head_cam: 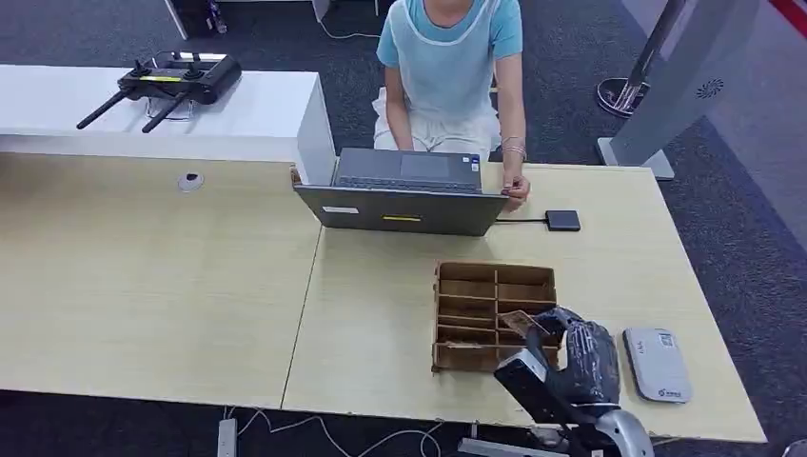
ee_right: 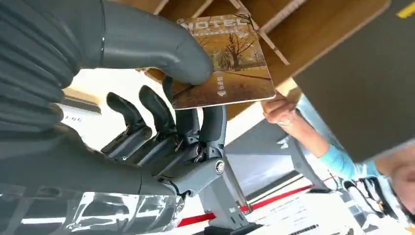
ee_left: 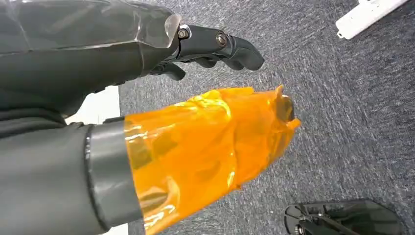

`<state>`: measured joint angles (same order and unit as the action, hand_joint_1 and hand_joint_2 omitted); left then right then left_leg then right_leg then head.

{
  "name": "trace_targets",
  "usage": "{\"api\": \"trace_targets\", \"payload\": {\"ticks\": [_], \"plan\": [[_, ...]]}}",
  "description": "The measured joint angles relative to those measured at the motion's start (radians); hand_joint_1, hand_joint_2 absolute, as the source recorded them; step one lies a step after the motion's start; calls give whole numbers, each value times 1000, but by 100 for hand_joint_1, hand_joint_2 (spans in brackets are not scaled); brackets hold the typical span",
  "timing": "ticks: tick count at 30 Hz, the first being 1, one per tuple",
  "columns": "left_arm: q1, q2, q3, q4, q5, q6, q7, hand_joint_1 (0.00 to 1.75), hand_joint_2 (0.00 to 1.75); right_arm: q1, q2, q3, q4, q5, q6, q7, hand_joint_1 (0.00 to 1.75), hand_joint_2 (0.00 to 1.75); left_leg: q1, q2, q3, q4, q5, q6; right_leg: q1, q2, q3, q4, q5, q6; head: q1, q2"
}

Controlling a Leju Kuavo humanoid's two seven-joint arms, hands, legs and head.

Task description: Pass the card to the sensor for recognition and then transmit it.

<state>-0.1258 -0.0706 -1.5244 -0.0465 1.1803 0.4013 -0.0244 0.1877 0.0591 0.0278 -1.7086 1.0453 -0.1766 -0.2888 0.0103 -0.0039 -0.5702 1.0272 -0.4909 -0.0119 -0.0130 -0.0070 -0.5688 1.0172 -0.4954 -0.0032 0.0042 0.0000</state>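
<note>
My right hand (head_cam: pixel 580 357) hovers over the near right part of a wooden divider box (head_cam: pixel 476 286) and pinches a hotel card (head_cam: pixel 519 321) between its thumb and fingers. Up close, the card (ee_right: pixel 230 63) shows an autumn tree picture and the word HOTEL, and it is held just above the box's slots by the right hand (ee_right: pixel 147 122). A white card reader (head_cam: pixel 657 364) lies flat on the table just right of that hand. My left hand (ee_left: pixel 122 58) hangs over grey carpet and holds nothing, its orange-wrapped thumb (ee_left: pixel 205 147) apart from the dark fingers (ee_left: pixel 215 41).
A person sits behind the table with one hand (head_cam: pixel 516 188) by an open laptop (head_cam: pixel 404 195). A small black device (head_cam: pixel 562 220) is cabled to the laptop. A remote controller (head_cam: pixel 171 84) sits on a white counter at the back left. The table's front edge (head_cam: pixel 381 409) runs close below the box.
</note>
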Motion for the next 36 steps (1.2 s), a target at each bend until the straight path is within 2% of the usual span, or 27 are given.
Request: {"api": "trace_targets", "payload": {"ticks": [13,27,36], "plan": [[0,1,0,0,-4,6,0,0,0,9,10,-40,-40,-45,0,-37,175,175,0,0,0,0,0,0,0,0,0,0,0,0,0,0],[0,3,0,0,-35,6,-3,0,0,-7,10,-56,-91,-29,-2,-54,175,175,0,0,0,0,0,0,0,0,0,0,0,0,0,0],[-1,9,0,0,-75,6,-15,0,0,-101,-53,-55,-135,27,0,0,175,175,0,0,0,0,0,0,0,1,0,0,1,0,0,0]]}}
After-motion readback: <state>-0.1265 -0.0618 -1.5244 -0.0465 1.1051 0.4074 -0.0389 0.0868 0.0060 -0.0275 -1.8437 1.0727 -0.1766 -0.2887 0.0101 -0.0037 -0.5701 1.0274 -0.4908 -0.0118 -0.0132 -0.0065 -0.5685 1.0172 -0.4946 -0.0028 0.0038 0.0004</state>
